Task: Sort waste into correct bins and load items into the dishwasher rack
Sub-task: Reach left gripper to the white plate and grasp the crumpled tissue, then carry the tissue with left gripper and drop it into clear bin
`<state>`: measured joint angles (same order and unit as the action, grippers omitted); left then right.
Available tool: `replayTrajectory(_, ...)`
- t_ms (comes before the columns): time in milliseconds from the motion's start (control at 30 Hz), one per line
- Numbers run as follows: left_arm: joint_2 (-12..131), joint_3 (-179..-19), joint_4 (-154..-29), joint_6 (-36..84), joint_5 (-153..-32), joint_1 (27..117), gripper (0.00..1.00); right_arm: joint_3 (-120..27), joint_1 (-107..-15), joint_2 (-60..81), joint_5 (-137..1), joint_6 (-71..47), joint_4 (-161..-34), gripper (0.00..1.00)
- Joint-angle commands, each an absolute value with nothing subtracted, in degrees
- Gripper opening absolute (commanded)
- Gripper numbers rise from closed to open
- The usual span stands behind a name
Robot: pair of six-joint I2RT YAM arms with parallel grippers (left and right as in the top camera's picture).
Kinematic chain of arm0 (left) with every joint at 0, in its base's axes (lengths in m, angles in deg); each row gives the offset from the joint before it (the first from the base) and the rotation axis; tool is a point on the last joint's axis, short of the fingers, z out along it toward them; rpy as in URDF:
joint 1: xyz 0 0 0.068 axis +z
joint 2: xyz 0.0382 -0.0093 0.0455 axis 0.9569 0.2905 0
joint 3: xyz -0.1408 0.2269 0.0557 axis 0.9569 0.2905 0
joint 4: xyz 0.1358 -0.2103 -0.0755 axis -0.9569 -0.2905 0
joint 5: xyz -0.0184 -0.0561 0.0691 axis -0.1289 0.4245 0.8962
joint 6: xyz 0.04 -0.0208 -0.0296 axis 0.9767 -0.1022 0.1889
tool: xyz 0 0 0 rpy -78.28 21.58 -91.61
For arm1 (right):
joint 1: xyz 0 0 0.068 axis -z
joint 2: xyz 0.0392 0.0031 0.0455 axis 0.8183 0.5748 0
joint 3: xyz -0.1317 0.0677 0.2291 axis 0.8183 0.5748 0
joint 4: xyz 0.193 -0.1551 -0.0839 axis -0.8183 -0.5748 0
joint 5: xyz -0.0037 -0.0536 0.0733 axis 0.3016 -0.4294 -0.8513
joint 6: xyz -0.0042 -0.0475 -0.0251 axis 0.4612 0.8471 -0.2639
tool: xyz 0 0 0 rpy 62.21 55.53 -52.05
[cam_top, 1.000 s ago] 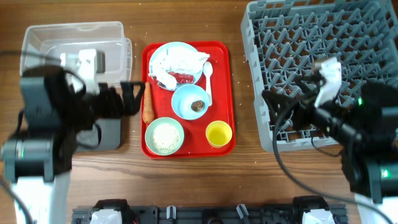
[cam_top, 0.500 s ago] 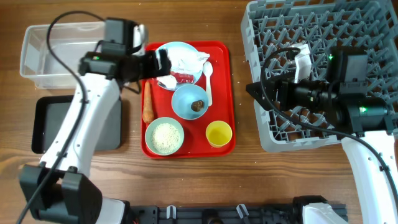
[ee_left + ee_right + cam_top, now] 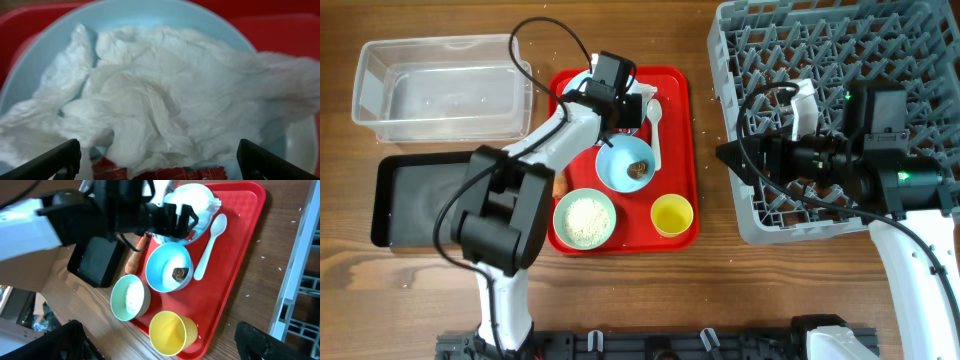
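My left gripper hangs open low over the pale-blue plate on the red tray. In the left wrist view its fingers straddle the crumpled white tissue and the red wrapper, holding nothing. My right gripper is open and empty above the left edge of the dishwasher rack. Its wrist view shows the yellow cup, the blue bowl with the brown lump, the green bowl of rice, the white spoon and the carrot.
The clear tub stands at the back left, with the black tray in front of it. The red serving tray lies in the middle. My left arm crosses over the tray's left edge and hides most of the carrot from overhead.
My left arm has swung from beside the clear tub across to the plate with the tissue. My right gripper has come down a little, then held still.
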<state>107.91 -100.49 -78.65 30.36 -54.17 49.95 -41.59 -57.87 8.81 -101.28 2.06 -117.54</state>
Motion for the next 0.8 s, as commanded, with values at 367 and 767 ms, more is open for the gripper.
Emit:
replayTrajectory(367, 108.8, -101.6, -80.4, 30.3, -56.4, 49.9, 0.04, -42.7, -58.1, 8.9, -99.7, 3.2, -118.1, 1.00)
replayTrajectory(767, 82.3, -109.5, -90.0, 28.0, -53.5, 52.2, 0.04, -42.7, -58.1, 8.9, -99.6, 3.2, -118.3, 1.00)
